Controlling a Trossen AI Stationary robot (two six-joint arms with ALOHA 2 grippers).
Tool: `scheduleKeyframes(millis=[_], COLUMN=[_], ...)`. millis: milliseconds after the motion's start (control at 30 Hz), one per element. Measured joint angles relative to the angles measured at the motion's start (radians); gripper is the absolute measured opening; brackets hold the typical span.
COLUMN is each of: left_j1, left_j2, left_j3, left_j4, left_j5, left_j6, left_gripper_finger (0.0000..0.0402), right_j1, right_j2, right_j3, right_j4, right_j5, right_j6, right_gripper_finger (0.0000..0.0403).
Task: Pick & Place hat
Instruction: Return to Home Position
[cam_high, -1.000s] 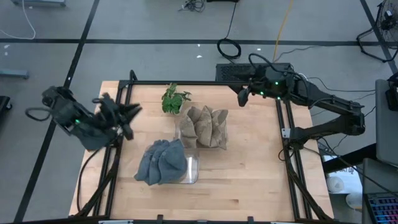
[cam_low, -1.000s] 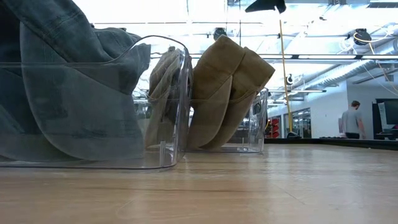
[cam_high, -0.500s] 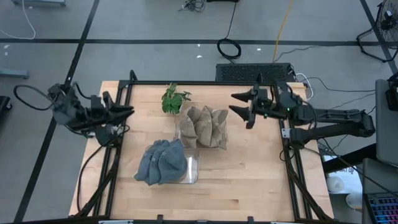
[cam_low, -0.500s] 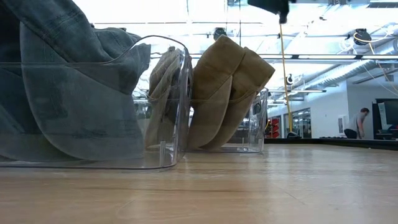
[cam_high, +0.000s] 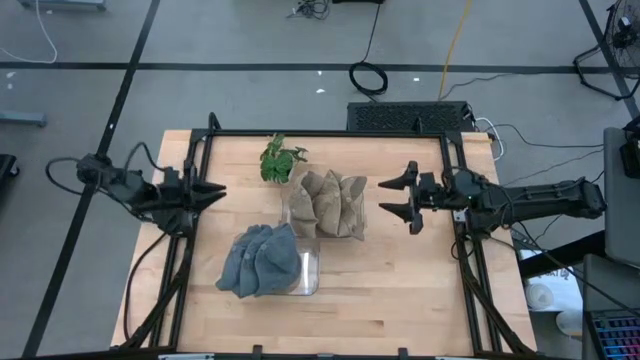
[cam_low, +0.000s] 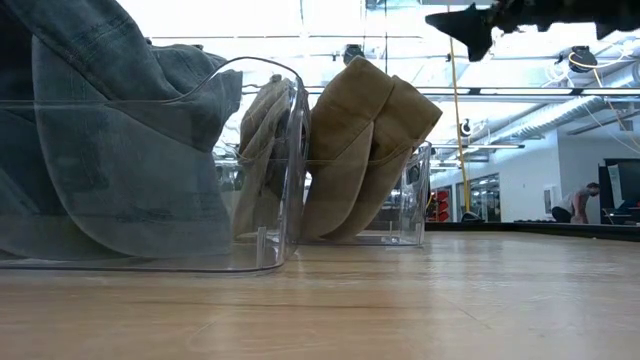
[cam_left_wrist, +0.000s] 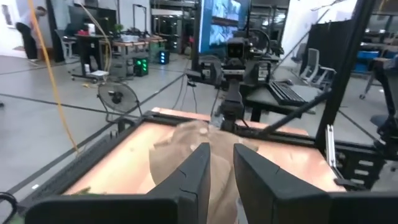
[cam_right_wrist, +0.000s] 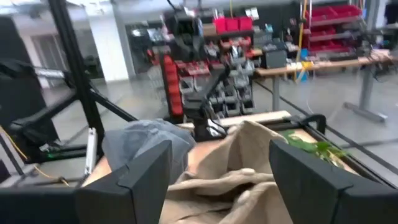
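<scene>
Tan hats (cam_high: 327, 203) stand packed on edge in the farther clear bin (cam_high: 360, 225) mid-worktop, presumably so a brim can be pinched; the right pincer (cam_high: 402, 199) faces them wide open and empty, while the left pincer (cam_high: 212, 189), nearly closed and empty, waits at the worktop's left edge.

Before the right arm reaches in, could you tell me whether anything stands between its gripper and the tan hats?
Nothing visible does. The right gripper hangs open, beside the tan hats in their clear bin, with only bare table between.
</scene>
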Motion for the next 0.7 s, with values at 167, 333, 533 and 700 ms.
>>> scheduleKeyframes(millis=[167,333,533,700], left_j1=[0.063,0.128,0.193,0.258], left_j2=[-0.083,-0.161,-0.231,-0.262], left_j3=[-0.143,-0.283,-0.385,-0.431], left_j4=[0.132,0.238,0.277,0.278], left_j5=[0.036,0.054,0.155,0.169], left_j6=[-0.034,-0.09,-0.14,-0.132], left_gripper_finger=[0.0077,0.0077,0.0077,0.0077], right_j1=[0.001,0.001,0.001,0.0], right_j2=[-0.043,-0.065,-0.069,-0.069], right_j3=[-0.132,-0.256,-0.371,-0.426], right_j4=[0.146,0.298,0.431,0.485], right_j5=[0.008,0.02,-0.001,0.005], right_j6=[0.02,0.081,0.119,0.151], right_gripper_finger=[0.0254,0.0254,0.0254,0.0254])
